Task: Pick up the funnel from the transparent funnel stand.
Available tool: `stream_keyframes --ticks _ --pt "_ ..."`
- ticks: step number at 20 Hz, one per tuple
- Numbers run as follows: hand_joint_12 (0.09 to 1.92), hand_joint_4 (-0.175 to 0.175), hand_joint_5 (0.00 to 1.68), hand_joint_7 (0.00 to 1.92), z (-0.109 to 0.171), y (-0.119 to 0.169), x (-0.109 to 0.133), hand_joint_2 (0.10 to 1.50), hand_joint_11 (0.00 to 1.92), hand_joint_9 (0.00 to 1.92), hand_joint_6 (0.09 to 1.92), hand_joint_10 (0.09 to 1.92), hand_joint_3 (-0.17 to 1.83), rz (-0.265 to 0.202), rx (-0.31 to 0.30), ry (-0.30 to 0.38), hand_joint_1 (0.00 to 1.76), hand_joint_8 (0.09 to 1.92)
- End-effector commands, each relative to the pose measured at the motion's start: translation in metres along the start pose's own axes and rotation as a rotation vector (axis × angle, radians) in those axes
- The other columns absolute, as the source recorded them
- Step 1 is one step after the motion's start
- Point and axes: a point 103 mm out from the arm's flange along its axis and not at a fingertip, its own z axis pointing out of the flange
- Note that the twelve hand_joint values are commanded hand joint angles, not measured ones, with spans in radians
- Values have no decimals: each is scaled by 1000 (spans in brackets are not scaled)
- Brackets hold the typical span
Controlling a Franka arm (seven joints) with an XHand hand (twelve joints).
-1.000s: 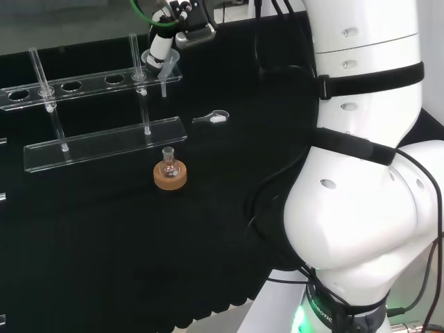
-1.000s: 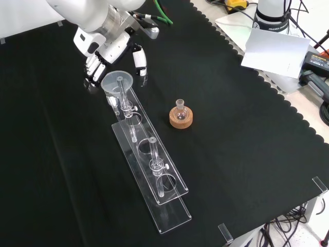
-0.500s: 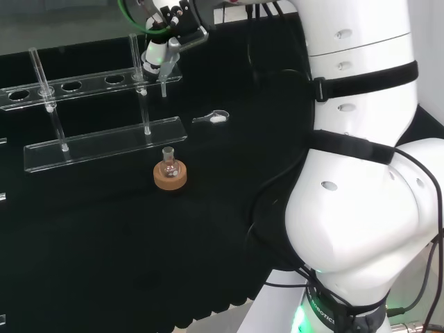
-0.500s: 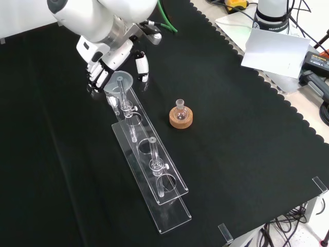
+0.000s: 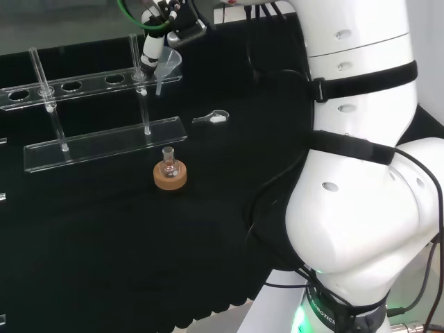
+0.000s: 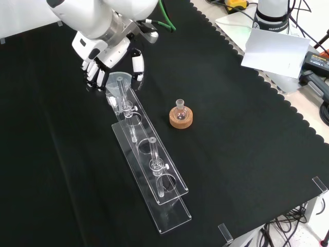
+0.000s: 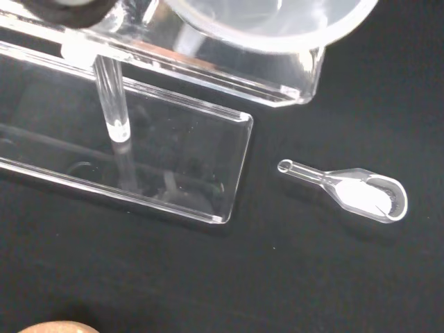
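The clear funnel point(image 5: 167, 64) hangs tilted at the right end of the transparent stand's upper shelf point(image 5: 90, 83) in the head view, its stem slanting down over the shelf end. The black and white hand point(image 5: 161, 19) reaches down onto it, fingers curled at the rim. In the front view the hand point(image 6: 105, 55) sits over the funnel point(image 6: 117, 81) at the stand's far end point(image 6: 134, 119), fingers on one side of the rim and the thumb on the other. The wrist view looks past the funnel's rim point(image 7: 277, 31) down to the stand's base plate point(image 7: 180, 166).
A small round flask on a cork ring point(image 5: 170, 175) stands in front of the stand in the head view and beside it in the front view point(image 6: 181, 117). A clear scoop holding white powder point(image 5: 214, 118) lies on the cloth beyond the stand's end point(image 7: 357, 194).
The hand has barely moved in the head view. The funnel has tipped, its stem now slanting toward the stand's post.
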Motion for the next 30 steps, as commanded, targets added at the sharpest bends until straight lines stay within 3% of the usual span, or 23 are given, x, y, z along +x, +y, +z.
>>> stream_keyframes --ticks 1,5,9,15,19,22,30 --pt "1308 -3 645 287 2 -9 -10 772 326 491 463 571 377 33 -33 -10 726 607" --pt "1307 -18 517 261 0 -12 -10 766 327 489 482 566 375 36 -31 11 729 598" --pt "1336 -40 304 134 -2 -15 -13 720 294 392 235 630 383 38 -52 34 701 629" --pt "1356 -42 216 25 -1 -21 -20 679 267 318 87 680 385 24 -37 83 666 626" --pt "1371 -33 119 0 5 -22 -25 653 235 218 87 723 353 17 -10 107 608 471" --pt "1378 -29 86 0 9 -20 -21 642 220 184 87 749 327 -3 2 78 576 396" --pt "1382 -31 85 0 15 -10 -15 639 212 175 87 761 308 -12 31 84 564 357"
